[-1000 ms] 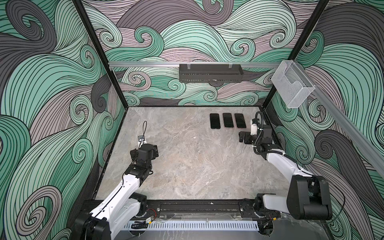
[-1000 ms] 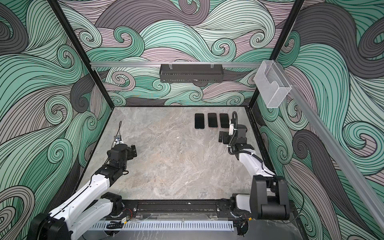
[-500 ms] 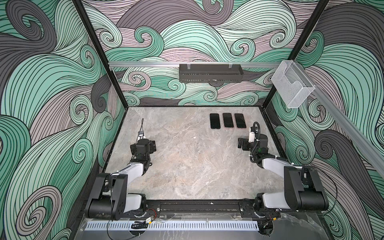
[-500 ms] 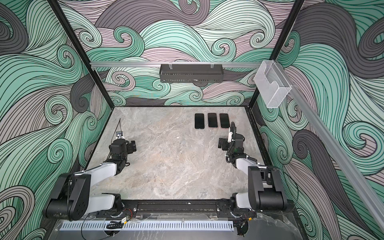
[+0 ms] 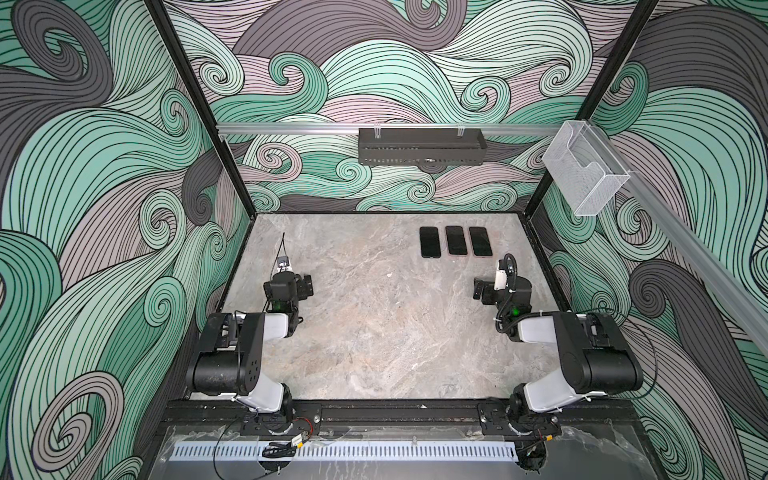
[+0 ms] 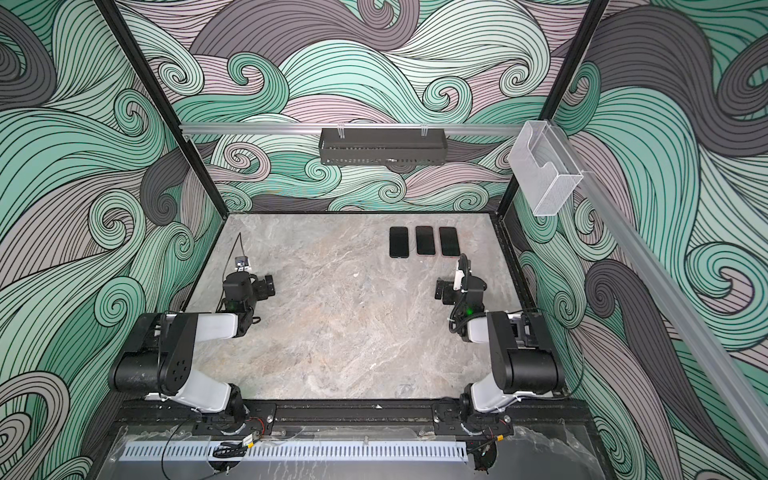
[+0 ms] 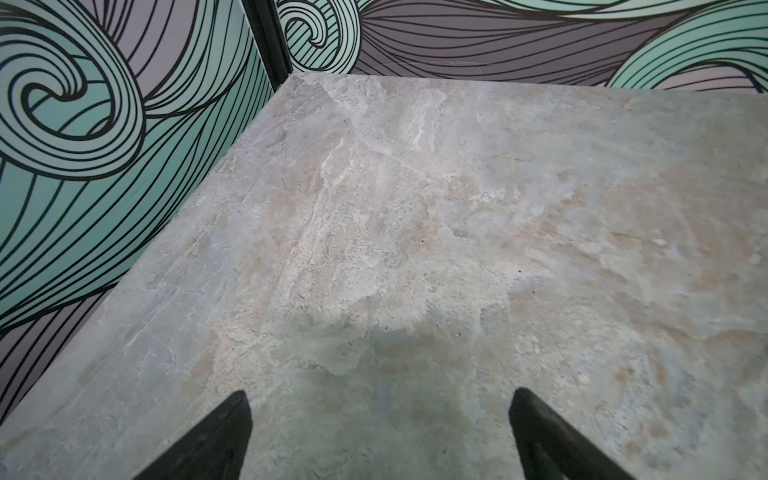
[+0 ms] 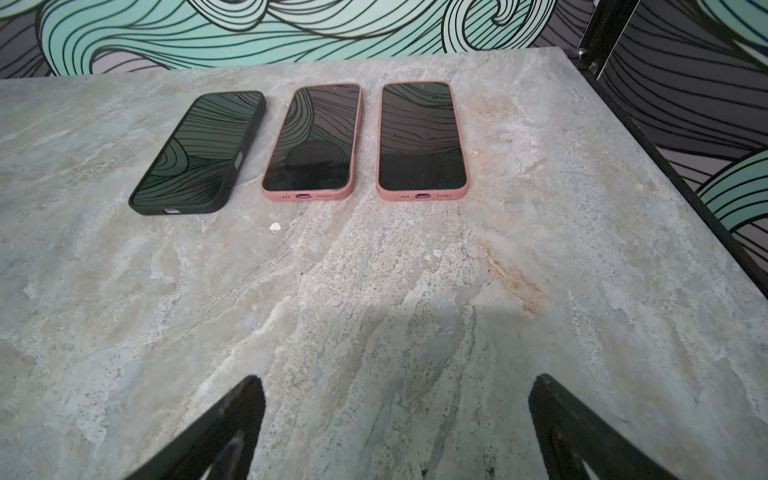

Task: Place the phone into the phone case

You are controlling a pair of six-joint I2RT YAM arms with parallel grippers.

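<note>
In both top views three phones lie flat, screens up, in a close row at the far right of the table [image 5: 374,332]: the black phone [image 5: 429,242], the middle phone [image 5: 456,240] and the right phone [image 5: 480,241]. The left gripper [image 5: 307,286] sits well apart from them on the left side. The right gripper [image 5: 480,289] is near the row, short of it. Both are low over the table, and neither touches a phone.

In the left wrist view the left gripper [image 7: 379,395] has its fingers spread wide with nothing between them. Only bare table shows.

In the right wrist view the right gripper [image 8: 397,379] is also spread wide and empty, and it faces the row. The black phone [image 8: 199,151] sits in a black case, angled a little away from the other two. The middle phone [image 8: 313,139] and the right phone [image 8: 422,137] each sit in a pink case, parallel and just beside each other. I see no bare phone and no empty case, so the job looks done.

Each phone is likely stiff, thin and fairly light. The glass face looks slick and breakable, while the case rim looks soft and grippy. The best hold is probably across the long sides, on the rim. Because the phones lie flat, the fingers would get little edge to catch.
</note>
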